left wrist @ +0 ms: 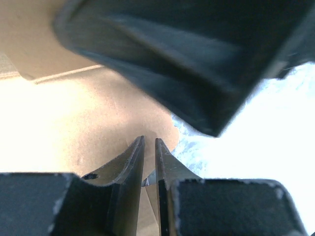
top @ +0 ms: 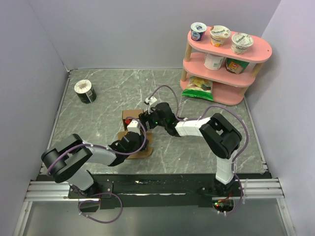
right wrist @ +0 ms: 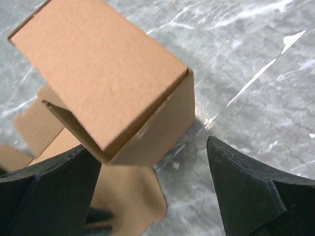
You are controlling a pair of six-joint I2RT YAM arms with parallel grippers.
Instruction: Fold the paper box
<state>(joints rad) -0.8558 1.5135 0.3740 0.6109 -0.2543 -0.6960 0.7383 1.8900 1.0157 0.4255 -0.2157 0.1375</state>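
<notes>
The paper box [top: 129,114] is plain brown cardboard, partly set up as a cuboid, with flat flaps [top: 142,149] spread on the table toward the arms. In the right wrist view the raised box body [right wrist: 108,73] tilts above a rounded flap [right wrist: 133,196]. My right gripper [right wrist: 152,147] is open wide, its fingers on either side of the box's lower corner without gripping it. My left gripper [left wrist: 150,140] is shut on a thin edge of the box's flap [left wrist: 74,123]. The right gripper's dark finger [left wrist: 187,59] looms just above it. Both grippers meet at the box [top: 140,130].
A round black-and-white tub [top: 85,91] stands at the far left. At the far right, a pink three-tier shelf [top: 256,46] carries yogurt cups, and a snack bag [top: 199,86] lies at its foot. Grey walls close in the marbled table [top: 197,147].
</notes>
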